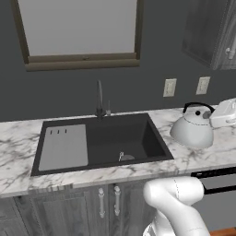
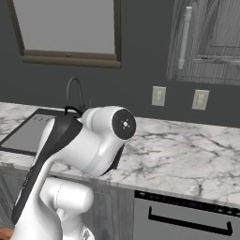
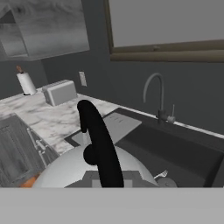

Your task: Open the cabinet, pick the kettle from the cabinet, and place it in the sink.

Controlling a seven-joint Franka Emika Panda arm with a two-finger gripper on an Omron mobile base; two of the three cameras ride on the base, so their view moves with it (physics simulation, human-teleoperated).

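From behind the arm's left we look forward and down over the white marble worktop [image 1: 18,138] and matte black rectangular sink [image 1: 115,138]. Our right-rear view shares that worktop and sink [image 2: 28,133], while our hand camera sits close beside the kettle.

I see marble counter [image 1: 18,138] carrying black sink [image 1: 115,138], set in; toaster [image 3: 60,92] and paper roll [image 3: 25,82] stand on it.

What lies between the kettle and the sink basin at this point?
In the left base view, a bare strip of white marble counter separates the kettle from the sink. The kettle hangs tilted, right of the basin's right rim.
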